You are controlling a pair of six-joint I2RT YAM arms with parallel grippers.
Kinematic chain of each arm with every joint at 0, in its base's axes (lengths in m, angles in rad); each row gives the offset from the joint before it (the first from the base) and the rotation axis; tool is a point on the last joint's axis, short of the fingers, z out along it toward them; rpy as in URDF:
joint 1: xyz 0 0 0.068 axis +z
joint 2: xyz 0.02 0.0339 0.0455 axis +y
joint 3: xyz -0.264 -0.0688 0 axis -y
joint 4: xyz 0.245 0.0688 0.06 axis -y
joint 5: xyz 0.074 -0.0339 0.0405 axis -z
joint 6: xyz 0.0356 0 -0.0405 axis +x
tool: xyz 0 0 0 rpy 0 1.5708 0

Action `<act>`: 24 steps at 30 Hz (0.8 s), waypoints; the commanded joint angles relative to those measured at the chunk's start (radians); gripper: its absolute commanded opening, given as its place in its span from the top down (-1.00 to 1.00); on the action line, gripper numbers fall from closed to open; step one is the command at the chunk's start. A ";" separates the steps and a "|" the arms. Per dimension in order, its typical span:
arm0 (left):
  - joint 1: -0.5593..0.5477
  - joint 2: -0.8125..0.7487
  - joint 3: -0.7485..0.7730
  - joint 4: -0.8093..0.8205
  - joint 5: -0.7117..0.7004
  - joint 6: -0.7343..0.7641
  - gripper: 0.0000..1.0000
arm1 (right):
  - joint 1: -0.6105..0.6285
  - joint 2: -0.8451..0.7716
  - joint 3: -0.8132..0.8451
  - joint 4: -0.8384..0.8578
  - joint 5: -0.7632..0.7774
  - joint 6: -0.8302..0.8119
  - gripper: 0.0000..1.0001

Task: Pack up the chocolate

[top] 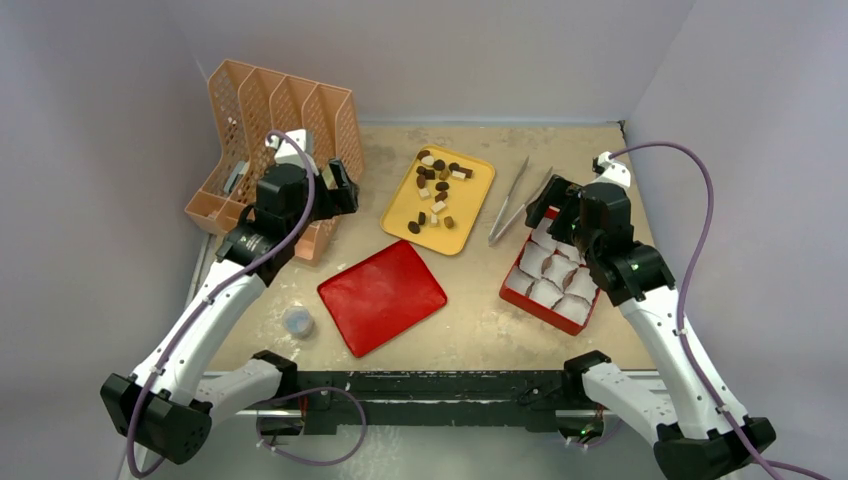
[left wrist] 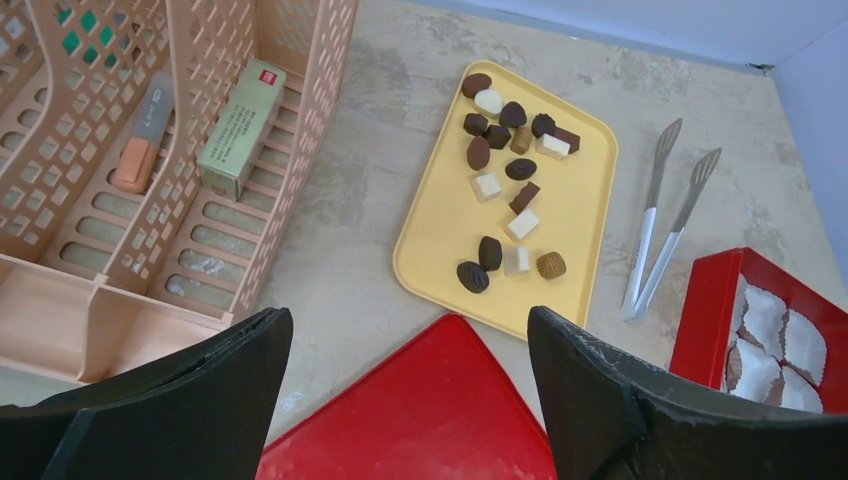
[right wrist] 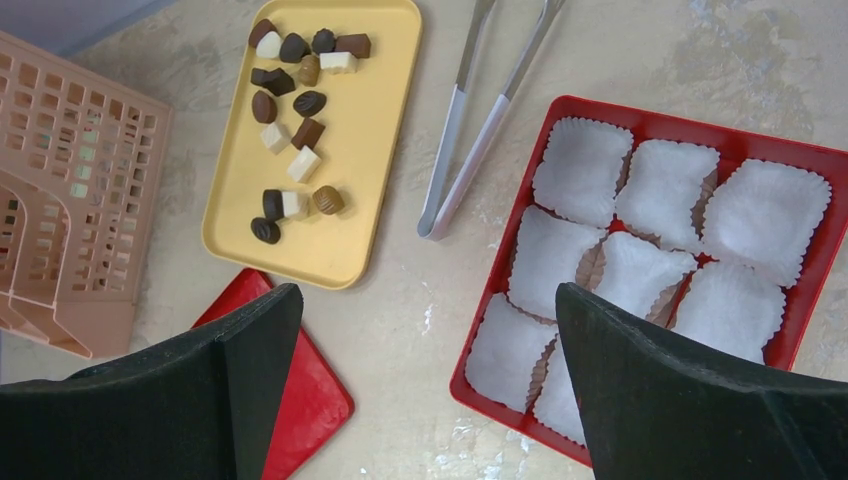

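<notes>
The chocolate (top: 437,185) is several small dark brown, tan and white pieces loose on a yellow tray (top: 462,215) at the back middle. It also shows in the left wrist view (left wrist: 480,152) and the right wrist view (right wrist: 310,103). A red box (top: 518,295) with white paper cups (right wrist: 665,185) lies at the right; the cups hold nothing. My left gripper (top: 340,190) is open and empty, left of the tray, above the table (left wrist: 408,330). My right gripper (top: 560,215) is open and empty over the box's far left edge (right wrist: 428,300).
A red lid (top: 382,295) lies flat in front of the yellow tray. Metal tongs (top: 515,200) lie between tray and box. An orange slotted organizer (top: 270,140) stands at the back left, with a small carton (left wrist: 240,125) in it. A small bluish object (top: 298,322) sits near the front left.
</notes>
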 commanded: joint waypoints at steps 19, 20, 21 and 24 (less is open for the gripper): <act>-0.165 0.436 0.156 0.231 0.035 -0.050 -0.29 | 0.002 -0.099 0.033 -0.007 0.003 -0.043 -0.98; -0.191 0.470 0.174 0.244 0.008 -0.048 -0.29 | 0.002 -0.102 0.033 -0.012 0.002 -0.046 -0.98; -0.218 0.506 0.197 0.252 -0.022 -0.048 -0.26 | 0.002 -0.107 0.033 -0.015 0.000 -0.048 -0.98; -0.293 0.614 0.263 0.298 -0.075 -0.053 -0.19 | 0.002 -0.118 0.031 -0.028 0.001 -0.051 -0.98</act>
